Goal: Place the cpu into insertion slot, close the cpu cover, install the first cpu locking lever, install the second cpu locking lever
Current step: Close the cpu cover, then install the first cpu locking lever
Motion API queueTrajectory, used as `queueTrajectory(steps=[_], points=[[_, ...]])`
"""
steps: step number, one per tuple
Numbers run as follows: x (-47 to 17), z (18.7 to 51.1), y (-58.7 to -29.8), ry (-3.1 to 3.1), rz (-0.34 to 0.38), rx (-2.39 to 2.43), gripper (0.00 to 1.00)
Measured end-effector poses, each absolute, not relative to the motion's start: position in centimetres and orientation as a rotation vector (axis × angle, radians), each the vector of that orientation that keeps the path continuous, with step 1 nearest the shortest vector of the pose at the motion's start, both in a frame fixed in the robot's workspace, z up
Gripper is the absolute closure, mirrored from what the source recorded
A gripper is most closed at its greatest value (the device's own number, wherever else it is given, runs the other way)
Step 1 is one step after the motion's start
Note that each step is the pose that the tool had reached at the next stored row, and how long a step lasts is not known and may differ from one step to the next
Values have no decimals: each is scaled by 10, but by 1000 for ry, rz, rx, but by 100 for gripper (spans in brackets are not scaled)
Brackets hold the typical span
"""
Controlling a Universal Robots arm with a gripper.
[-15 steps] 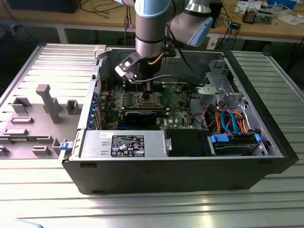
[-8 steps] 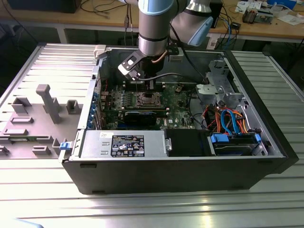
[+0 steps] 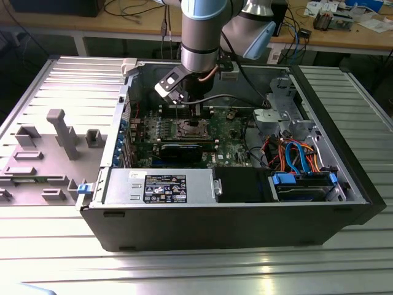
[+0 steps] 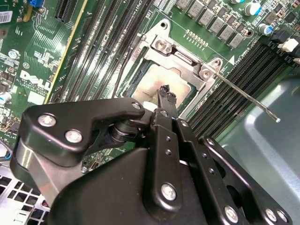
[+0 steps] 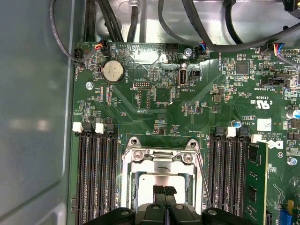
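The cpu, a flat silver-grey square, lies in the insertion slot on the green board. The cpu cover, a silver frame, lies down around it, and the chip shows through its window. My gripper hangs straight over the chip with its black fingertips pressed together and nothing between them. The tips are at or just above the chip's top; contact cannot be told. A thin metal locking lever sticks out along one side of the socket, raised off the board.
Black memory slots flank the socket, and one slot holds a green module. A coin battery and cables lie beyond it. In the exterior view the case holds a power supply and drive cables; a grey fixture stands outside.
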State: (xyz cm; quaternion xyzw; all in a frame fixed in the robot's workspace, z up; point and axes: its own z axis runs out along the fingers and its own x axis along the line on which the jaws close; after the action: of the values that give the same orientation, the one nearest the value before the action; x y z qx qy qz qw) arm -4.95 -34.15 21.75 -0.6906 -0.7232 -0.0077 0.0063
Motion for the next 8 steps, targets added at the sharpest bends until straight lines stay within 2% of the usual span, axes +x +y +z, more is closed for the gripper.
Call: queueTrajectory(steps=[8], points=[[-49, 218, -341, -2263, -24, -2161, 89]])
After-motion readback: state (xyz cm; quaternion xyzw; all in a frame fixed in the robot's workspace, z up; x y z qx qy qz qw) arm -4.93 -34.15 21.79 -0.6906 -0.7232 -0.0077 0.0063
